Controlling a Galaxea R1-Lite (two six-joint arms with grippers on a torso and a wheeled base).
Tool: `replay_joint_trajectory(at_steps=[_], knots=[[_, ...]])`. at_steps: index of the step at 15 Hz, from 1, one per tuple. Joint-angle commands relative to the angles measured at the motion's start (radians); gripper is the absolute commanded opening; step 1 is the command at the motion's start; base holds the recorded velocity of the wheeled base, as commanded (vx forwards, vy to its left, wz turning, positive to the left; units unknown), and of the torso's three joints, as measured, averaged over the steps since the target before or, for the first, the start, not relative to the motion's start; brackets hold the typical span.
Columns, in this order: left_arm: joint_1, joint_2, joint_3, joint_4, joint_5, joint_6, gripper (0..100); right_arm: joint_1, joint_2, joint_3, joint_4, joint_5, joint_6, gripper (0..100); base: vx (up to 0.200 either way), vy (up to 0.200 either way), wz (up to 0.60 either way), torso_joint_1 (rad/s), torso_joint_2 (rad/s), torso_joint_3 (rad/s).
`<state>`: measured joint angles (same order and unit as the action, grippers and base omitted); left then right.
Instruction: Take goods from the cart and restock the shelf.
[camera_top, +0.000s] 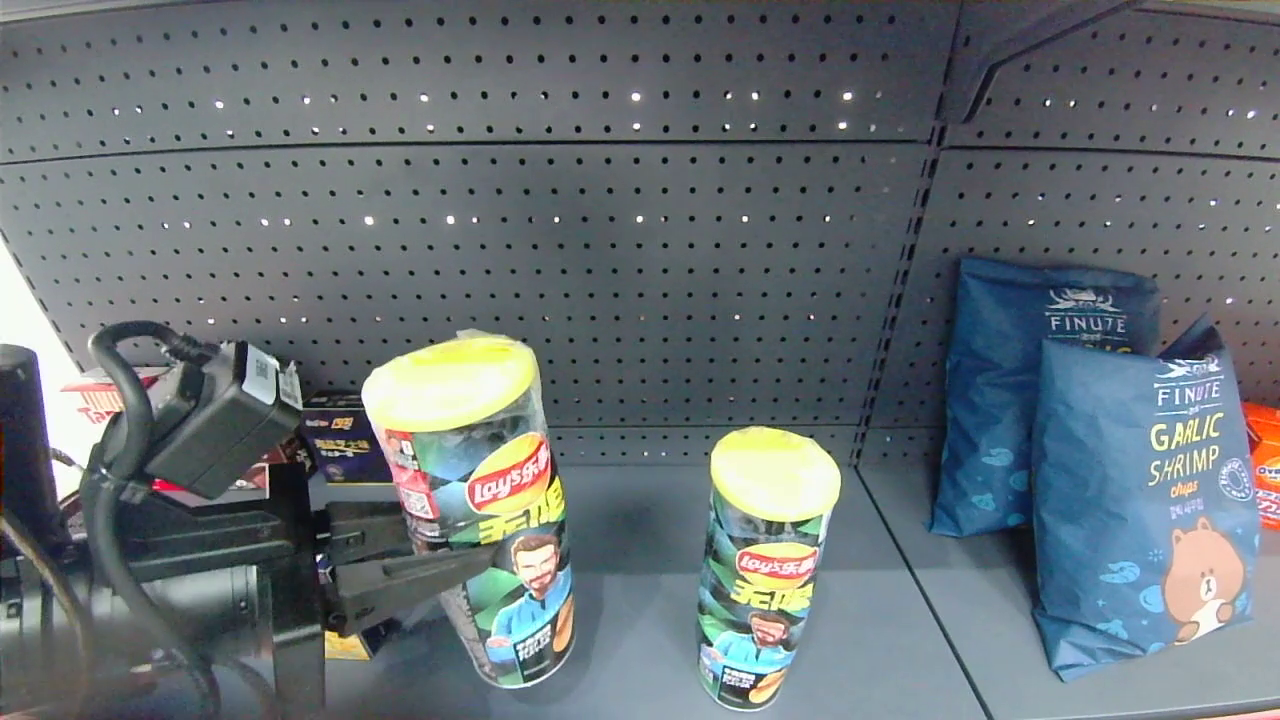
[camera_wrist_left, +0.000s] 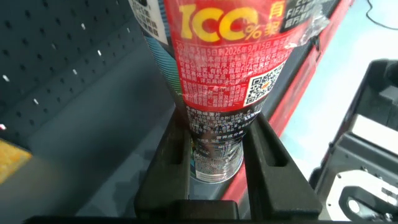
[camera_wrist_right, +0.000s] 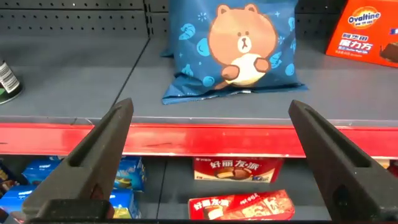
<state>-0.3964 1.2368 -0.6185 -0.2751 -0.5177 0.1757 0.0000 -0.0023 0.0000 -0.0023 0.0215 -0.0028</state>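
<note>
Gently: your left tool (camera_wrist_left: 219, 134) clamps the chip can (camera_top: 470, 470) low; seat it flat on the shelf (camera_top: 640, 560), clear of the second can (camera_top: 768, 570). Right tool (camera_wrist_right: 211, 106) gapes, empty.

I read the shelf (camera_top: 640, 520) and its perforated back panel (camera_top: 600, 250) as matt grey painted metal. The held can (camera_top: 480, 520) wears glossy printed film under a smooth yellow plastic lid (camera_top: 450, 380); the second can (camera_top: 765, 590) looks alike. The blue bags (camera_top: 1130, 520) look matt and lightly creased. My left gripper (camera_wrist_left: 219, 124) has matt black plastic fingers (camera_wrist_left: 171, 162). The shelf-edge strip (camera_wrist_right: 199, 138) is glossy red.
</note>
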Motion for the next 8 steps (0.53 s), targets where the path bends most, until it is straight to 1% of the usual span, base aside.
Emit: replay_joint_trajectory(at_steps=[1,3,5,8], knots=[[0.005,0.053,-0.075,-0.001,0.001,-0.001,0,0.0,0.002,0.0,-0.001,0.002,0.0,100,0.0,0.0,0.0,0.0,0.0,0.0],[0.005,0.092,-0.122,-0.003,0.001,0.002,0,0.0,0.002,0.0,-0.001,0.0,0.0,100,0.0,0.0,0.0,0.0,0.0,0.0],[0.013,0.116,-0.142,-0.015,-0.001,0.002,0,0.0,0.002,0.0,-0.001,0.002,0.0,100,0.0,0.0,0.0,0.0,0.0,0.0],[0.013,0.173,-0.119,-0.111,-0.004,0.002,0,0.0,0.002,0.0,-0.001,0.0,0.0,100,0.0,0.0,0.0,0.0,0.0,0.0]])
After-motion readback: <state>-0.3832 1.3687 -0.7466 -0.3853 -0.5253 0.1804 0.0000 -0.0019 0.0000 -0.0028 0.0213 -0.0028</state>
